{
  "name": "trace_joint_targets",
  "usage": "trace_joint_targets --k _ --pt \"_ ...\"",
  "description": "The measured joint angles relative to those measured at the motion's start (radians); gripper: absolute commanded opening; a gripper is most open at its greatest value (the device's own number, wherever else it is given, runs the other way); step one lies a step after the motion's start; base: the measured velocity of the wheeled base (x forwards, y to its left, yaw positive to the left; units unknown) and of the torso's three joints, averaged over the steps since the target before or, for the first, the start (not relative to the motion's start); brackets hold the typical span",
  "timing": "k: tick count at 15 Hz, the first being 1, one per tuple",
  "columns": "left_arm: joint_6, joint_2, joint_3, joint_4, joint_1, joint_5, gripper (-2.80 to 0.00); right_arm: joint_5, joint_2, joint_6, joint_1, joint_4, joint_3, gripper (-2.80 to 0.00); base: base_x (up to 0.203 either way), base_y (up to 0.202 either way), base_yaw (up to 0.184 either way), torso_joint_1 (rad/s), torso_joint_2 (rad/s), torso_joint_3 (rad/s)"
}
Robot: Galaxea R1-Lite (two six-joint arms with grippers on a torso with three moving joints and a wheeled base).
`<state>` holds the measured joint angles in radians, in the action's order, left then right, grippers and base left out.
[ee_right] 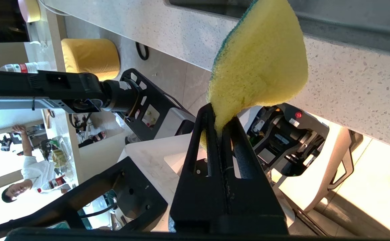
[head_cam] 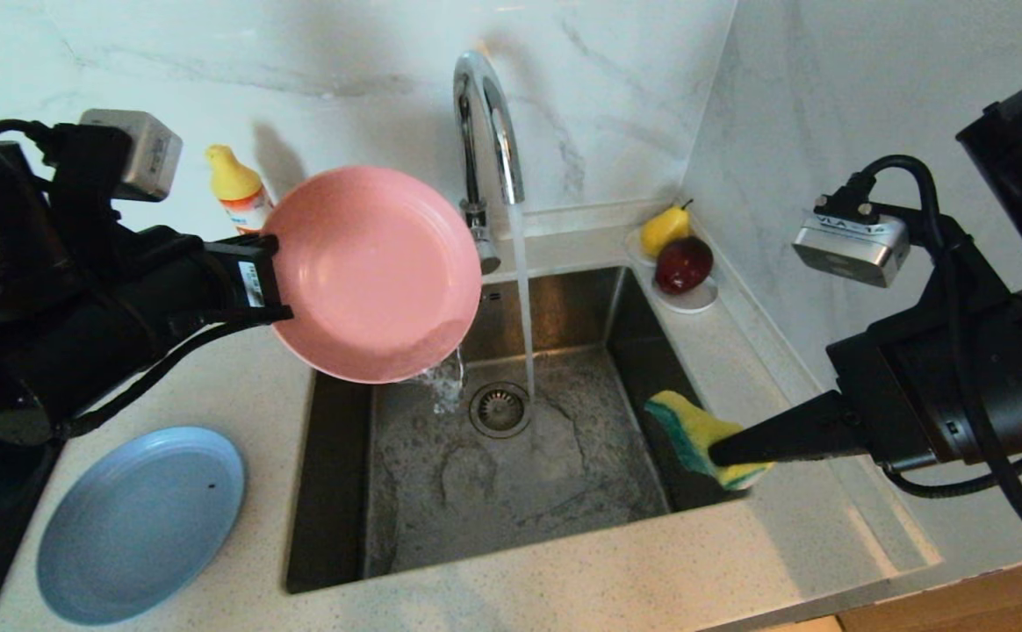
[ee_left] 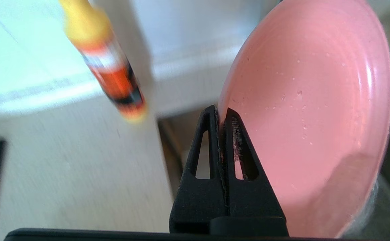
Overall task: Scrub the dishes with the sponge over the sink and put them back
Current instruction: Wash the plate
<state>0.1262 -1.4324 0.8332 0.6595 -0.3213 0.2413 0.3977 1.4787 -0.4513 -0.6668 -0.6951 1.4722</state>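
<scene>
My left gripper [head_cam: 276, 283] [ee_left: 220, 112] is shut on the rim of the pink plate [head_cam: 372, 274] [ee_left: 312, 110]. The plate is tilted steeply over the sink's [head_cam: 441, 491] left side, and water runs off its lower edge. Over the sink's right rim, my right gripper [head_cam: 715, 456] [ee_right: 219, 117] is shut on the yellow sponge [head_cam: 697, 434] [ee_right: 258, 63] with its green face. The pale-blue plate [head_cam: 140, 524] lies flat on the counter at the front left. The tap [head_cam: 486, 132] is running into the basin. No bowl is in view.
A yellow-capped detergent bottle [head_cam: 239, 191] [ee_left: 106, 63] stands against the back wall behind the plate. A white saucer [head_cam: 691, 298] with a yellow pear [head_cam: 665, 228] and a red apple [head_cam: 683, 263] sits at the back right corner. The drain strainer [head_cam: 500, 408] is mid-basin.
</scene>
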Motion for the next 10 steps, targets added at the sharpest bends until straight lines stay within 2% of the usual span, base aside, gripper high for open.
trace_joint_targets --k 2,4,8,10 --pt "0.025 0.026 -0.039 0.077 0.000 -0.003 -2.80 0.000 0.002 -0.001 0.000 0.001 -0.007 -2.80 0.000 0.000 0.000 0.000 0.00 0.000" --pt "0.051 0.048 -0.061 0.106 0.001 -0.004 -2.80 0.000 0.006 0.000 0.000 0.003 -0.011 -2.80 0.000 0.000 0.000 0.000 0.00 0.000" --pt "0.041 0.085 -0.084 0.098 0.001 -0.015 -2.80 0.007 -0.001 0.001 -0.010 -0.007 -0.010 -2.80 0.000 0.000 0.000 0.000 0.00 0.000" --pt "0.009 0.095 -0.104 0.088 0.000 -0.043 -2.80 0.009 -0.006 0.001 -0.019 -0.008 -0.001 -2.80 0.000 0.000 0.000 0.000 0.00 0.000"
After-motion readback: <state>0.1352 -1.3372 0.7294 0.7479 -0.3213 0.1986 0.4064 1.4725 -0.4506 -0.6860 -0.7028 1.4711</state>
